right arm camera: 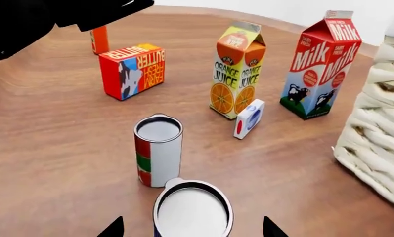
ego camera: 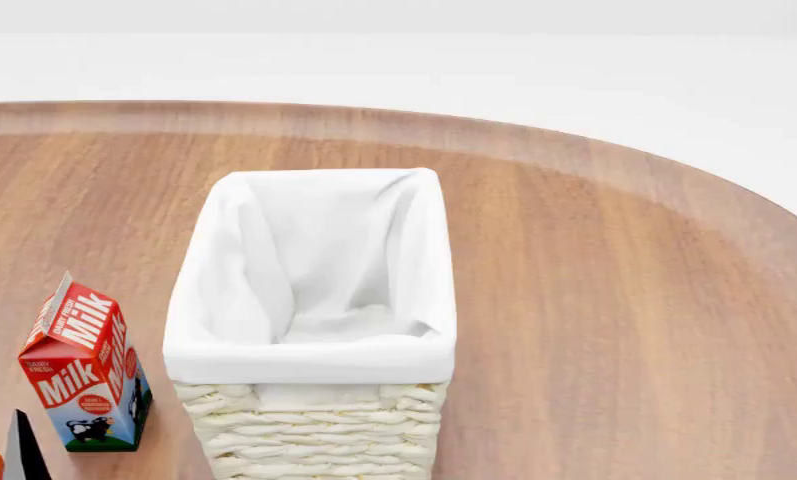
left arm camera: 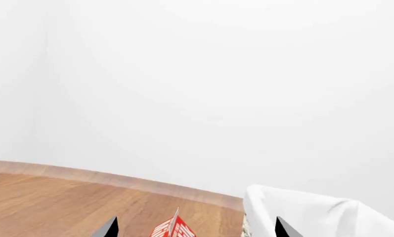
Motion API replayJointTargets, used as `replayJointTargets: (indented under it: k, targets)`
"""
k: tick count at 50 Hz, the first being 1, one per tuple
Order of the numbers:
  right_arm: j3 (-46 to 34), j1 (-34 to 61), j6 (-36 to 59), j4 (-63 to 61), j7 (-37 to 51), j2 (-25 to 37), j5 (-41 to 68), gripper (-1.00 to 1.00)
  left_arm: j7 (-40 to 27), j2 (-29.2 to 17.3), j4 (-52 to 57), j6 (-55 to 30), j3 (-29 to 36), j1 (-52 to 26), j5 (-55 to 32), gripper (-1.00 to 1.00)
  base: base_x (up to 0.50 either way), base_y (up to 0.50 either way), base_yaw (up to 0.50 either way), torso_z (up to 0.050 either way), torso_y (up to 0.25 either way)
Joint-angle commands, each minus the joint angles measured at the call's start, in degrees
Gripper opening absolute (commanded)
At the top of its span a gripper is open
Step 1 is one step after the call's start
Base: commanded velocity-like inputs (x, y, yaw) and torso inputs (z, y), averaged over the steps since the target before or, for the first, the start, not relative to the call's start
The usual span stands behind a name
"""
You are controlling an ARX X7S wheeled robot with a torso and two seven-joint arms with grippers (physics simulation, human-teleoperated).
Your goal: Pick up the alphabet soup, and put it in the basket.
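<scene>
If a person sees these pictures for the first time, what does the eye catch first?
Probably the big wicker basket with its white lining, empty, in the middle of the wooden table, a milk carton on its left. In the right wrist view, the right tool stands open around the alphabet soup, close by a red-and-green can.

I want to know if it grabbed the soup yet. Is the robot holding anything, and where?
Nothing is held. The right gripper is open, its fingertips either side of the alphabet soup top, not touching. The left gripper is open too, with the milk carton and the basket's edge beyond it.
</scene>
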Motion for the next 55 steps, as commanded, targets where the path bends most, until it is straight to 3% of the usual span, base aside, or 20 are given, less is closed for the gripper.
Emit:
replayJointTargets:
  k: [1, 55]
  targets:
    - [-1.3, 0.8, 0.6, 1.5, 0.1, -1.0, -1.4, 1.00, -0.1, -0.2, 0.0, 0.2, 0.1, 0.0, -0.1, 1.00, 0.00, 0.00, 0.00, 0.000, 0.000]
    - [-3.1, 3.9, 1.0, 7.3, 1.8, -3.9, -3.5, 1.00, -1.2, -0.9, 0.8, 0.5, 0.8, 0.4, 0.0, 1.00, 0.00, 0.00, 0.00, 0.000, 0.000]
